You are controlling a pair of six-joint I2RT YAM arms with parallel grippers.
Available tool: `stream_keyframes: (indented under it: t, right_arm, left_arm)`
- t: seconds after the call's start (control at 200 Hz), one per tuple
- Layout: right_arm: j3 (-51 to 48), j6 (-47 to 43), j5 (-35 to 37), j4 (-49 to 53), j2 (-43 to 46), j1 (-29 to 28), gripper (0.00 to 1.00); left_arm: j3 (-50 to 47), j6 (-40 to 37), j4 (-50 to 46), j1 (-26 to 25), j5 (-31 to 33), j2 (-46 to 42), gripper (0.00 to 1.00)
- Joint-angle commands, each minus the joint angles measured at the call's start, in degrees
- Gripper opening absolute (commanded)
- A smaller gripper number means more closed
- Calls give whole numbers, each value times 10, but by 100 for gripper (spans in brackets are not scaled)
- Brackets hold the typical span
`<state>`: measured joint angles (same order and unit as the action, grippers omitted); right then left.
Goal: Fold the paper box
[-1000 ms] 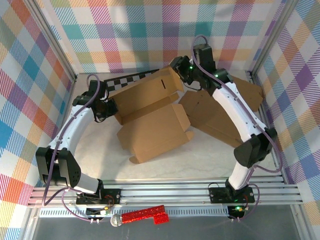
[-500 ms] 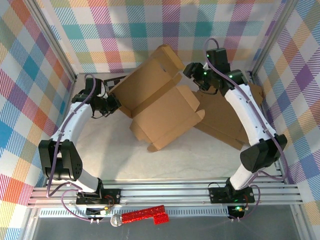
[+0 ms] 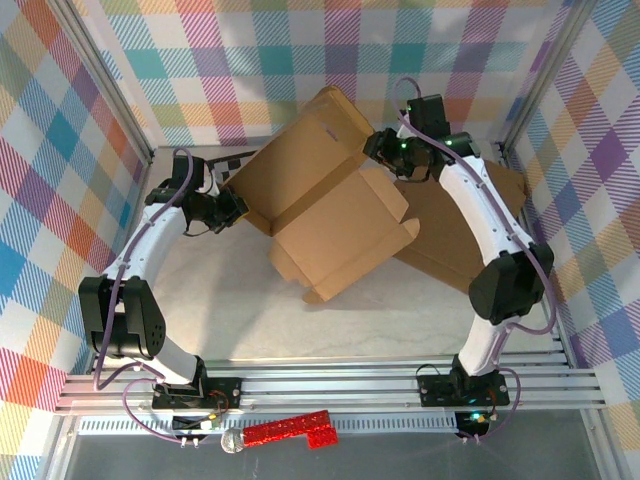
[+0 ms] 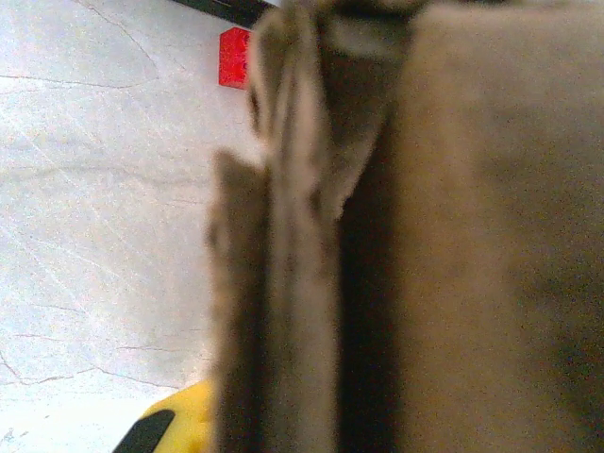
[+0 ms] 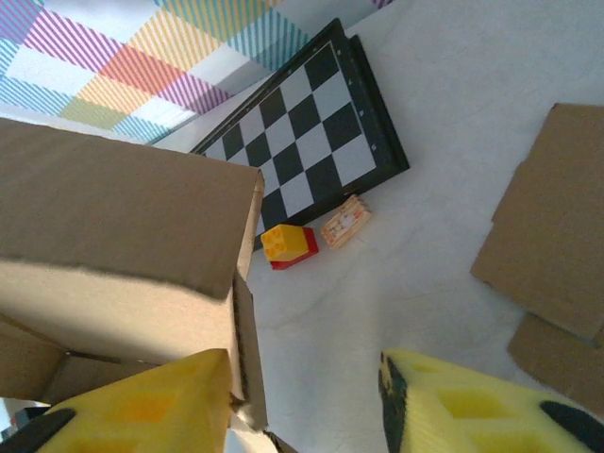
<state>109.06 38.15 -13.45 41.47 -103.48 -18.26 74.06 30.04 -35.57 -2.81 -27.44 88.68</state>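
Top view: the box (image 3: 330,215) is standing open mid-table, its tall back wall rising toward 12 o'clock. The left gripper (image 3: 228,208) is pinching its 9 o'clock edge. The right gripper (image 3: 385,150) is hovering at its 1 o'clock corner, with flat cardboard (image 3: 450,235) lying at 3 o'clock.

Left wrist: blurred box card is blocking most of the frame, and a red block (image 4: 233,57) is lying at 11 o'clock.

Right wrist: the fingers (image 5: 132,406) are standing apart, gripping nothing, with the box wall just beside the left one. A checkerboard (image 5: 293,123) and a red-yellow brick (image 5: 288,245) are lying toward 12 o'clock.
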Motion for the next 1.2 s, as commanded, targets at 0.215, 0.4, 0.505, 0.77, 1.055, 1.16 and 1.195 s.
stream_keyframes:
  t: [0.215,0.4,0.505,0.77,1.055,1.16,1.195]
  right_arm:
    - [42,7,-66,-32,-11,-21,36]
    - [47,18,-82,-36,-16,-40,37]
    - [49,17,-84,-31,-23,-47,37]
    - [93,-8,-55,9,-11,-53,38]
    - [116,102,22,-30,29,-58,52]
    - [125,128,74,-60,35,-70,54]
    - [135,122,91,-61,36,-70,55]
  left_arm:
    - [-7,1,10,3,-24,1,0]
    - [-8,5,18,1,-26,4,0]
    - [-6,8,23,1,-27,3,0]
    - [-17,15,37,1,-33,-4,0]
    - [-43,21,60,1,-31,-18,0]
    - [-45,21,63,1,-32,-18,0]
    - [-45,20,64,1,-34,-18,0]
